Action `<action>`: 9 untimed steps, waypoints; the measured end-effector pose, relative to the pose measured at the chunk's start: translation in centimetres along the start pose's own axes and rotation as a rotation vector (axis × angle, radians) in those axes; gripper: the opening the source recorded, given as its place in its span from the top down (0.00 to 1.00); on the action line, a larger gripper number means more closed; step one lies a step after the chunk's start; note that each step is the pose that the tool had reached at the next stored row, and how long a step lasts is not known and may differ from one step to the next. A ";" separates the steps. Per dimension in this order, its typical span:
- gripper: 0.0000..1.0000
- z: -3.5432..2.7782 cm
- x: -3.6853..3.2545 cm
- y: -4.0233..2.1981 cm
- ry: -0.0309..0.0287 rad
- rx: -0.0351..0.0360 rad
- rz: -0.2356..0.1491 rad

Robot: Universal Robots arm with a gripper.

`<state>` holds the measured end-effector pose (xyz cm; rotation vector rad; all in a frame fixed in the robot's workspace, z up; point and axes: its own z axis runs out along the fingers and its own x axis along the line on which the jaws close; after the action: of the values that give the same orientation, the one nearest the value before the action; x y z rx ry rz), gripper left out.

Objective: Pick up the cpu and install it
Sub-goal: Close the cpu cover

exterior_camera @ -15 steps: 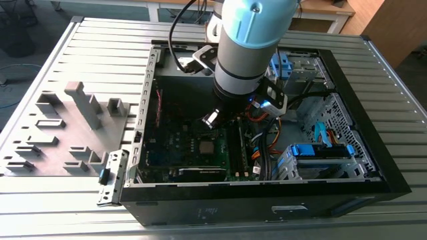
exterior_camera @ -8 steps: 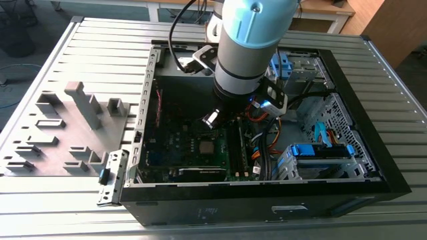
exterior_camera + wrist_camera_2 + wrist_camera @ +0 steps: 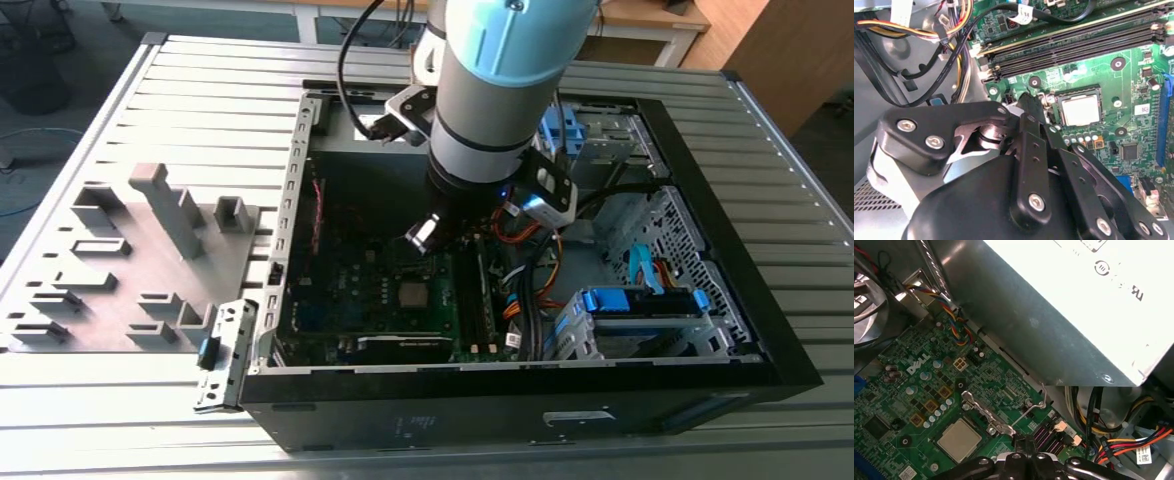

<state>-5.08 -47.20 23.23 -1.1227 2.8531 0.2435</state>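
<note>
Gripper (image 3: 1021, 442) hovers closed on nothing, just beside the raised lever (image 3: 1030, 409). In the exterior view, the cpu (image 3: 416, 294) sits on the board (image 3: 334, 295) at the gripper's 6 o'clock. Judged step: placement done, locking outstanding, which calls for a precise lever press.

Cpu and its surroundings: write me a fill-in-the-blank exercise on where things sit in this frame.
The cpu is already seated on the green ____.
The gripper hangs inside the open computer ____.
The grey fixture plate lies at the exterior view's ____.
Missing: motherboard; case; left.
</note>
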 end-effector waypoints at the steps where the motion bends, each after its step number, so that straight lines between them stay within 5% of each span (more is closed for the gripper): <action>1: 0.89 -0.06 -0.01 0.01 -0.0001 -0.0003 -0.001; 9: 0.89 -0.21 -0.05 0.04 -0.0009 -0.0028 -0.007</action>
<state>-5.07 -47.17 23.45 -1.1324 2.8485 0.2476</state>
